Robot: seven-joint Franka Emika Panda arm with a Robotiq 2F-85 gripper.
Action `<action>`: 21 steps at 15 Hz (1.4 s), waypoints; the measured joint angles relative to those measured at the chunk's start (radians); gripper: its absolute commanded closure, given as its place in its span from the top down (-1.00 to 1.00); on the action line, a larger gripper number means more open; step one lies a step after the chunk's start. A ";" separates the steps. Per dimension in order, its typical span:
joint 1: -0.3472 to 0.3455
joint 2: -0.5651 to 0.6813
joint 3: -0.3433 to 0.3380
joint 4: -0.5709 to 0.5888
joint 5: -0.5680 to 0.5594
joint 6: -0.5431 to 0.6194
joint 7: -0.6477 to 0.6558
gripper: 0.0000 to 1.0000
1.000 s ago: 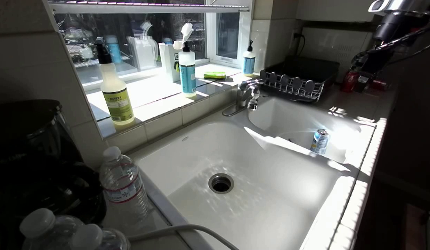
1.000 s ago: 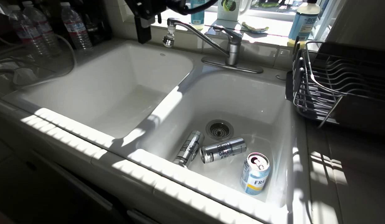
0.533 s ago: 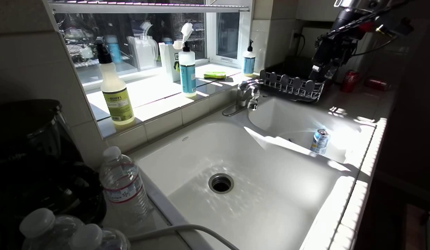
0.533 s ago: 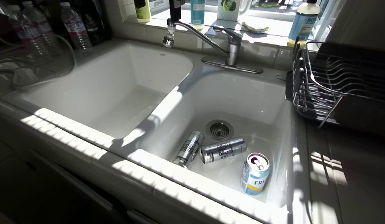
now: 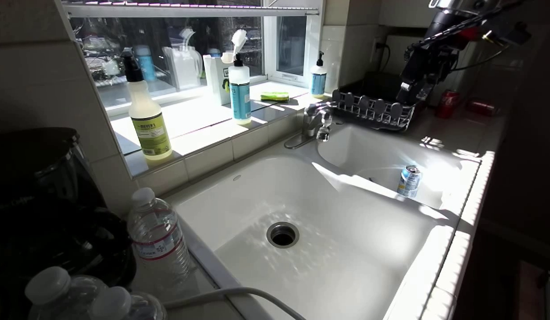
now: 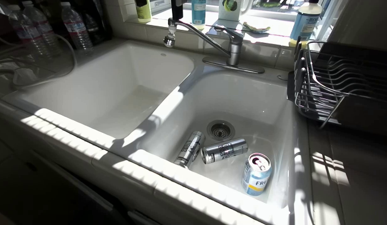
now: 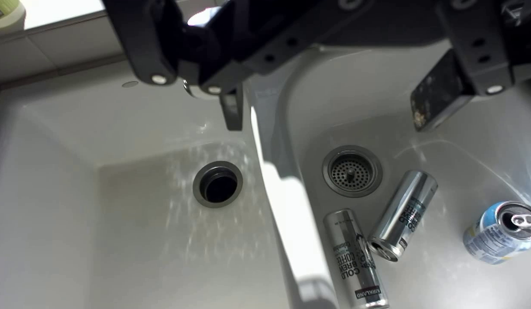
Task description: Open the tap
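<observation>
The chrome tap (image 6: 234,53) stands at the back of the white double sink (image 6: 199,78). Its lever handle (image 6: 223,29) lies on top, and its long spout (image 6: 206,36) reaches over the basin at left. The tap also shows in an exterior view (image 5: 308,122). My gripper (image 5: 411,94) hangs in the air, apart from the tap. One dark finger (image 6: 177,11) shows behind the spout's end. In the wrist view the gripper (image 7: 329,120) is open and empty, fingers wide apart above the basins. The tap is mostly hidden there behind the gripper.
Silver cans (image 6: 224,151) and a blue can (image 6: 257,175) are in one basin. A dish rack (image 6: 324,84) stands beside the sink. Soap bottles (image 5: 240,93) line the window sill. Water bottles (image 5: 159,235) stand on the counter. One red can stands and another lies to the right of the rack.
My gripper moved left in an exterior view, from before the red cans to before the dish rack, and up and right elsewhere. It has barely moved since half a second ago. The tap is unchanged.
</observation>
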 measured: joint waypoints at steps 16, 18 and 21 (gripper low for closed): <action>-0.043 0.299 -0.002 0.151 0.166 0.163 0.203 1.00; -0.052 0.318 -0.010 0.178 0.172 0.164 0.182 1.00; -0.056 0.333 -0.013 0.192 0.177 0.164 0.172 1.00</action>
